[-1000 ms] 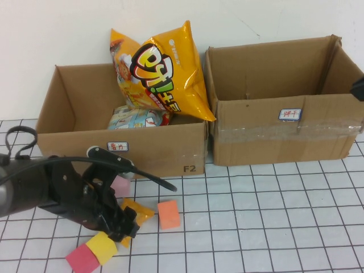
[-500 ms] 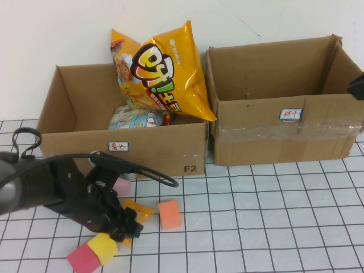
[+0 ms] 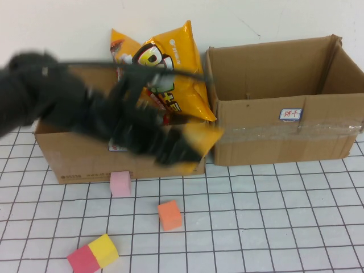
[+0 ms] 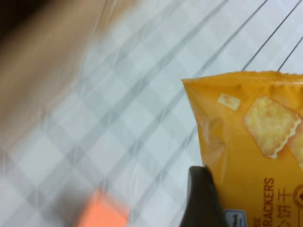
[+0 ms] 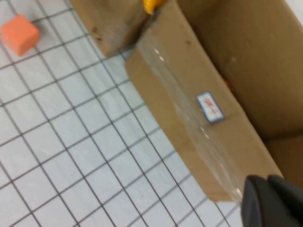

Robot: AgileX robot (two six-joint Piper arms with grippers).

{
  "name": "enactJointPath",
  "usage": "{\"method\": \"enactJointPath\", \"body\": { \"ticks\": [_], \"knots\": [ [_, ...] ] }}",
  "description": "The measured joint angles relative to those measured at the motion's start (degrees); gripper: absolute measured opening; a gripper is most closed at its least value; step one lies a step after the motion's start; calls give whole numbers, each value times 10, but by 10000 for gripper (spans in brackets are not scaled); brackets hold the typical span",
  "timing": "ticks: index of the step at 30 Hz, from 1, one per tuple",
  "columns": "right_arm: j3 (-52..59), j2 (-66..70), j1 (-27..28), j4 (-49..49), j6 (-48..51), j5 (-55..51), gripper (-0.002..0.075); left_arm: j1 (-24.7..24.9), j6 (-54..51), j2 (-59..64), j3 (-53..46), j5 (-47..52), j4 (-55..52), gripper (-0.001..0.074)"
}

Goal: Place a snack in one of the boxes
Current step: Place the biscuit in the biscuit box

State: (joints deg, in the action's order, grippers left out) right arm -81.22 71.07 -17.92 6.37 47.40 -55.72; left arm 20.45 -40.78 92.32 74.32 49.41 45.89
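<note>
My left gripper point(image 3: 192, 149) is shut on a small orange cracker packet point(image 3: 206, 135), held in the air in front of the left box's point(image 3: 74, 162) right front corner, near the gap to the right box point(image 3: 267, 136). The left arm is smeared by motion. In the left wrist view the packet point(image 4: 251, 151) lies against one dark finger point(image 4: 201, 198) of the left gripper point(image 4: 236, 208). A big yellow chip bag point(image 3: 176, 79) stands in the left box. My right gripper point(image 5: 272, 201) is shut and holds nothing, beside the right box point(image 5: 189, 94); it is outside the high view.
Foam blocks lie on the gridded table in front of the left box: a pink one point(image 3: 120, 183), an orange one point(image 3: 169, 215) and a yellow-and-red pair point(image 3: 92, 254). The orange block point(image 5: 19, 34) also shows in the right wrist view. A wall stands behind the boxes.
My left arm has risen from the table's front and swung up and right with the cracker packet, from beside the blocks to the left box's front corner. The right gripper has left the high view.
</note>
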Motion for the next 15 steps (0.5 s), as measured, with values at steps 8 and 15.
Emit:
{"method": "enactJointPath", "body": {
  "ticks": [8, 15],
  "knots": [
    [0, -1, 0, -53, -74, 7, -1, 69, -114, 37, 124, -226, 64, 400],
    [0, -1, 0, -64, -100, 9, -1, 74, -189, 128, 191, -318, 169, 400]
  ]
}}
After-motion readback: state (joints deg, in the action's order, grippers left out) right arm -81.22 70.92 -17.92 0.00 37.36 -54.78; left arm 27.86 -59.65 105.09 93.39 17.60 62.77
